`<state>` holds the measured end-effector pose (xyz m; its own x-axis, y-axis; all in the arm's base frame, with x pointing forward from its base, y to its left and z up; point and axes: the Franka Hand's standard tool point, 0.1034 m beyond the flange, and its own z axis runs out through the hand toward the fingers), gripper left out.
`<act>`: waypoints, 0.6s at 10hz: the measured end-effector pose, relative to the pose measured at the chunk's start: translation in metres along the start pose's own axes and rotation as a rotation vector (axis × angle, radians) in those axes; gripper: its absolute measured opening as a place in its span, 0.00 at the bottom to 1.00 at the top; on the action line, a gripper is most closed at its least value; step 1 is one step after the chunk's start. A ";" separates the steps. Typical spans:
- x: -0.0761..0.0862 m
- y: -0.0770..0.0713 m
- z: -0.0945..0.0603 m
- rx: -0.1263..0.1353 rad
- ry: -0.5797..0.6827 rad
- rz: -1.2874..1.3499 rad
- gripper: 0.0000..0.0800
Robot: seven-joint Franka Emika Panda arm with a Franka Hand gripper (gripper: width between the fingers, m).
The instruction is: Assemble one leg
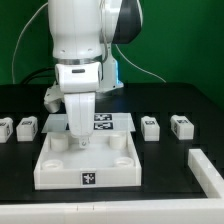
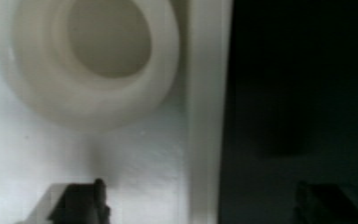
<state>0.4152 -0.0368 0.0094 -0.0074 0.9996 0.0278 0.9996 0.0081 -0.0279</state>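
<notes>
The large white tray-like piece [image 1: 60,172] lies flat in the middle of the table, with corner sockets. My gripper [image 1: 78,138] hangs straight down over the middle of its far edge. In the wrist view my gripper [image 2: 206,205] is open and empty; one dark fingertip [image 2: 78,205] lies over the white piece, the other over the dark table. A round socket [image 2: 105,45] of the white piece shows close ahead. Several white legs with tags stand in a row: two on the exterior view's left [image 1: 27,126] [image 1: 5,128], two on its right [image 1: 150,126] [image 1: 181,126].
The marker board [image 1: 112,121] lies flat behind the tray-like piece, partly hidden by my arm. A white L-shaped bar [image 1: 208,172] lies at the front on the exterior view's right. The table is black, with a green wall behind.
</notes>
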 end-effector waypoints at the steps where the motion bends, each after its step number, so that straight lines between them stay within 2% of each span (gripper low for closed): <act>1: 0.000 -0.001 0.001 0.002 0.000 0.001 0.48; 2: 0.000 -0.001 0.001 0.002 0.000 0.001 0.25; 3: 0.000 -0.001 0.001 0.002 0.000 0.001 0.10; 6: 0.000 0.000 0.001 0.000 0.000 0.002 0.07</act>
<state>0.4149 -0.0372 0.0087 -0.0051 0.9996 0.0279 0.9996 0.0059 -0.0282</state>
